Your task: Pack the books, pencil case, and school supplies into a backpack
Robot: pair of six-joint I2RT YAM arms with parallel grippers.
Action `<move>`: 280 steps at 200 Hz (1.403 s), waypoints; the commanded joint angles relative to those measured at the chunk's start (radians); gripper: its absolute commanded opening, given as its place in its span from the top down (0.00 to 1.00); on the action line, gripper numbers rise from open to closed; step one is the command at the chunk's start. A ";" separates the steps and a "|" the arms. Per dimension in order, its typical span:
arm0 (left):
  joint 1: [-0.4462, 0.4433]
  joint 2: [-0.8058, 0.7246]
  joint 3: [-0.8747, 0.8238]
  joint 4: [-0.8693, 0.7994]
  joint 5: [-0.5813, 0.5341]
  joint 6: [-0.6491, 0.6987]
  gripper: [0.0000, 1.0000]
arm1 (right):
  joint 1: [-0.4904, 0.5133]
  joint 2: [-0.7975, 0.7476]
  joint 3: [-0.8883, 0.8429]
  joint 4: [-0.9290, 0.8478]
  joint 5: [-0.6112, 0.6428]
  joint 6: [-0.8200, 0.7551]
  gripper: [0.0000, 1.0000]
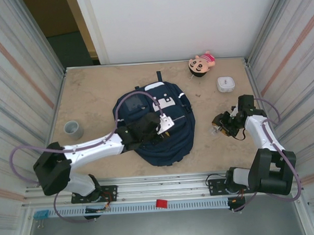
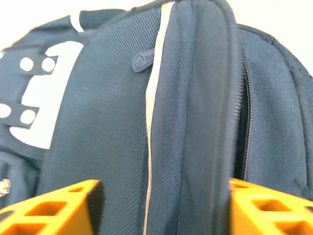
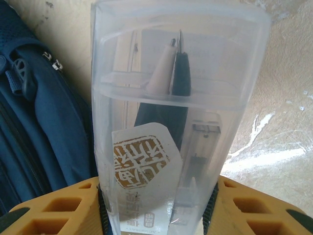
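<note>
The navy backpack [image 1: 175,144] lies flat in the middle of the table. My left gripper [image 1: 161,128] hovers low over it. In the left wrist view its orange fingers [image 2: 58,208] stand apart on either side of a raised fold of the backpack [image 2: 195,122], beside a pale stripe and a dark zip gap; the left finger is clear of the fabric. My right gripper [image 1: 218,124] is just right of the pack, shut on a clear oblong case of pens [image 3: 171,112], the pencil case. The backpack's side [image 3: 34,127] lies close on the left there. The books are out of view.
A pink plush doll [image 1: 201,63] and a white rounded box [image 1: 225,84] sit at the back right. A grey roll [image 1: 73,129] stands at the left edge. Corrugated walls close in on both sides of the table [image 1: 93,89].
</note>
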 commanded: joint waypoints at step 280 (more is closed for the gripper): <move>0.115 -0.232 0.032 0.188 0.170 -0.239 1.00 | 0.748 0.035 -0.040 0.748 0.078 0.947 0.38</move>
